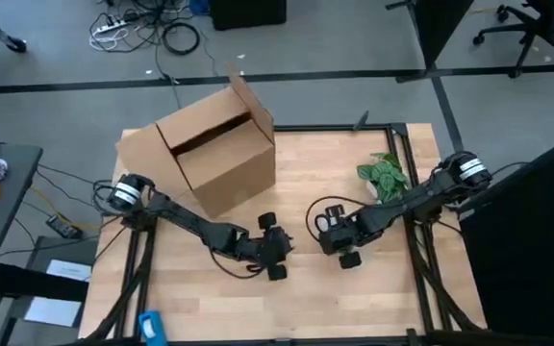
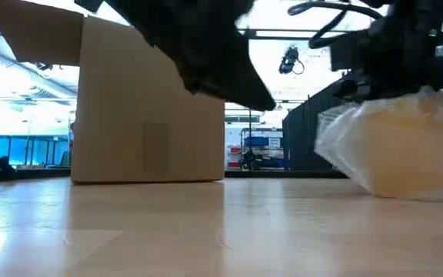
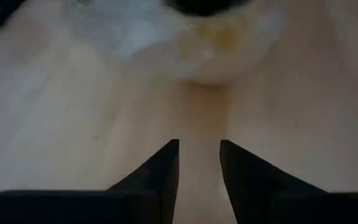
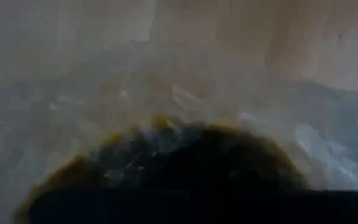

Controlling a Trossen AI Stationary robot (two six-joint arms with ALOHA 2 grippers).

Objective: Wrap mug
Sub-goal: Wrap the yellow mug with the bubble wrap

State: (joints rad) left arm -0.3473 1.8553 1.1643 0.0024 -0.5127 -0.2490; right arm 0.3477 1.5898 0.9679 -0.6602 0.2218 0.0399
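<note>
At lower right of the low view, the mug [image 2: 406, 165] sits plastic-swathed under the right hand [image 1: 339, 245], grip unclear; likely slippery, fragile, best held around its body.

Plastic sheet [image 2: 394, 150] veils the blurred mug [image 2: 406, 165]; the right pincer's fingers are hidden.

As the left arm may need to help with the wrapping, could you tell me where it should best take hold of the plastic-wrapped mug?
Probably the loose plastic bunched on the side facing the left gripper, approached low across the table: the right gripper covers the mug from above, and the rounded body looks hard to pinch.
</note>
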